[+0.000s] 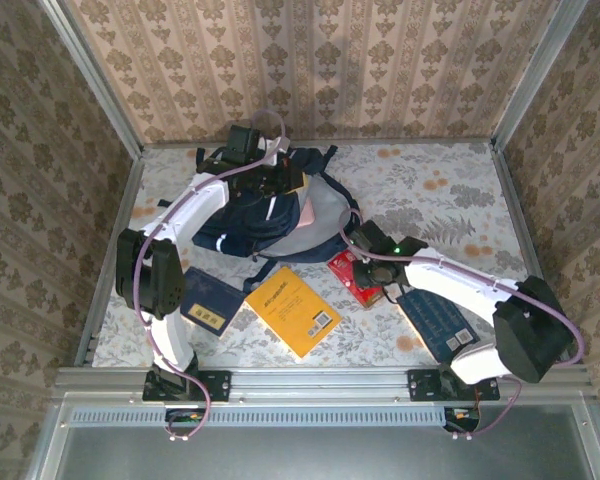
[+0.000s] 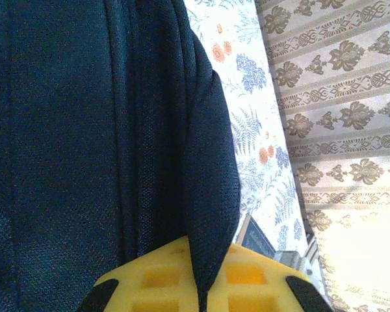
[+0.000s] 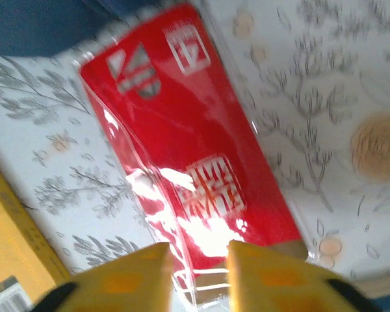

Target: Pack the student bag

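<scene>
The student bag (image 1: 270, 215) sits right at your left gripper (image 2: 201, 279), which is pressed together on a fold of its fabric. Your right gripper (image 3: 198, 273) stands astride the near end of the red packet (image 3: 188, 149); I cannot tell whether it pinches. The wrapping looks glossy, so the packet may slip out when you lift.

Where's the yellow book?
In the top view, the yellow book lies near the front middle of the table, between a dark blue book on its left and a red packet on its right, with the student bag behind it.
</scene>
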Robot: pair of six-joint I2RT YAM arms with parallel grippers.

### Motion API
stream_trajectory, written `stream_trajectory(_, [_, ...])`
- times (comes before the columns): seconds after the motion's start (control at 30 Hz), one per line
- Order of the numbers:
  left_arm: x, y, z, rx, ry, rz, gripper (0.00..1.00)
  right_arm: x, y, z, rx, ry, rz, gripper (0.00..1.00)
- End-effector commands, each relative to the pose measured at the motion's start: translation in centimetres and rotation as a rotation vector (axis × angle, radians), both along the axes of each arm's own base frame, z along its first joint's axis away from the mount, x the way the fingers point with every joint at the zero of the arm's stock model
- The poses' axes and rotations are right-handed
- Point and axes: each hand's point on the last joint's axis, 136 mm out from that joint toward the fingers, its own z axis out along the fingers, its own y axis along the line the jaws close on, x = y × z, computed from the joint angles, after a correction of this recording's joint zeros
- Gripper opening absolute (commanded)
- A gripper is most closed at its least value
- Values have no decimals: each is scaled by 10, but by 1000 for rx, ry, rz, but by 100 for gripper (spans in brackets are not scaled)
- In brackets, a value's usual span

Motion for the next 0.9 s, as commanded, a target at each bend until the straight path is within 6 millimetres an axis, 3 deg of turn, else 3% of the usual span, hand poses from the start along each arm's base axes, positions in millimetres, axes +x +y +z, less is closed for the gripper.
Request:
stream_trajectory(0.0, [-5, -3, 27, -37, -59, -20, 0, -31, -13, -29, -16, 112, -37, 19])
stream_trajectory(0.07, [-7, 0, 40, -41, -91, -18, 0, -37, -14, -39, -8, 137, -52, 10])
stream_trajectory(0.2, [-12, 6, 66, -49, -162, -17, 0, -40, -16, -57, -29, 176, -70, 8])
stream_trajectory(0.33, [-16, 9, 77, -44, -195, -18, 0, -31, -22, -64, -107, 177, -74, 6])
stream_trajectory(0.57, [-16, 0, 61, -42, -150, -46, 0, 8, -35, -53, -166, 106, -103, 13])
stream_trajectory(0.73, [-13, -1, 49, -26, -128, -45, 0, 45, -48, -34, -145, 24, -183, 28])
stream_trajectory(0.87, [-11, -1, 40, -11, -113, -44, 0, 55, -50, -13, -77, -25, -226, 39])
